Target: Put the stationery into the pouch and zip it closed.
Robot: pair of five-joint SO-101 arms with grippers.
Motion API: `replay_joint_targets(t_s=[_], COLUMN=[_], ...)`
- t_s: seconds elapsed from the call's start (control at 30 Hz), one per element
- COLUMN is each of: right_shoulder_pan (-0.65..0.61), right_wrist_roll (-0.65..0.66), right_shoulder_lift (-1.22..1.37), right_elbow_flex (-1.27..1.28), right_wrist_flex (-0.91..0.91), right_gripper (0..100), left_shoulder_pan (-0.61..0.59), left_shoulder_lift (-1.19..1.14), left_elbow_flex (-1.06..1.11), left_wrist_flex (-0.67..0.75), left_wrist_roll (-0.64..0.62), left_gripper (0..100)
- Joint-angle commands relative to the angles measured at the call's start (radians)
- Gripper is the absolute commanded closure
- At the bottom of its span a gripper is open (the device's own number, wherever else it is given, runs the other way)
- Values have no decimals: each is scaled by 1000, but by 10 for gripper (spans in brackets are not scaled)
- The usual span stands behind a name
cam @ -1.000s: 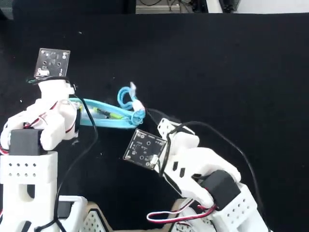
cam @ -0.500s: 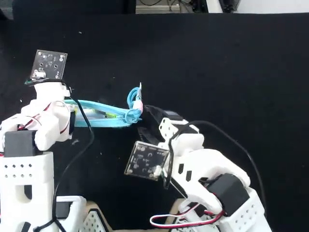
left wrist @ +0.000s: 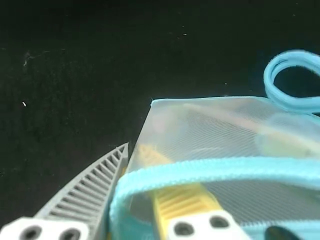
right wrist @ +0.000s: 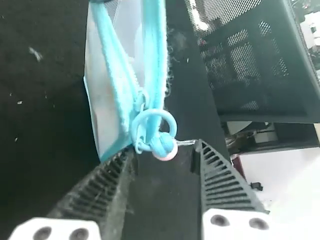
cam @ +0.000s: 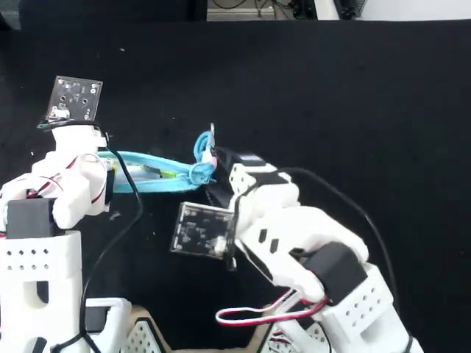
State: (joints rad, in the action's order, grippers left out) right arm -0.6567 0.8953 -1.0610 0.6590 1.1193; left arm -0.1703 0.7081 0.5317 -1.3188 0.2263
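Blue pouch point(cam: 158, 176) positioned on the bench point(cam: 331, 88).
One end is apparently clamped by the left gripper point(left wrist: 134, 149); the zipper pull point(right wrist: 141, 131) is flanked by the right gripper point(right wrist: 164, 148), fingers parted.

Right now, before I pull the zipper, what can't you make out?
High view: the left arm covers the pouch's gripped end.
Left wrist view: the stationery is blurred behind the mesh.
Right wrist view: the edge cuts off the zipper past its pull; closure unclear.
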Motion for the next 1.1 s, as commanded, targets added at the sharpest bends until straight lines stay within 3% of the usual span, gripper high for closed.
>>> replay_joint_targets(t_s=[0.0, 0.27, 0.4, 0.7, 0.87, 1.07], right_shoulder_pan=[-46, -63, -61, 38, 9, -6], right_wrist_roll=[15, 127, 158, 137, 6, -104], right_shoulder_lift=[48, 56, 54, 54, 58, 61], right_elbow_flex=[-96, -111, -117, -151, -145, -143], right_wrist_flex=[75, 110, 157, 161, 163, 173], right_gripper=[823, 835, 986, 988, 975, 809], left_shoulder_pan=[-25, -25, -25, -25, -25, -25], left_shoulder_lift=[-11, -11, -11, -11, -11, -11], left_elbow_flex=[56, 56, 56, 56, 56, 56], left_wrist_flex=[9, 9, 6, 8, 8, 8], left_wrist_roll=[14, 14, 14, 14, 12, 12], left_gripper=[970, 970, 970, 970, 970, 970])
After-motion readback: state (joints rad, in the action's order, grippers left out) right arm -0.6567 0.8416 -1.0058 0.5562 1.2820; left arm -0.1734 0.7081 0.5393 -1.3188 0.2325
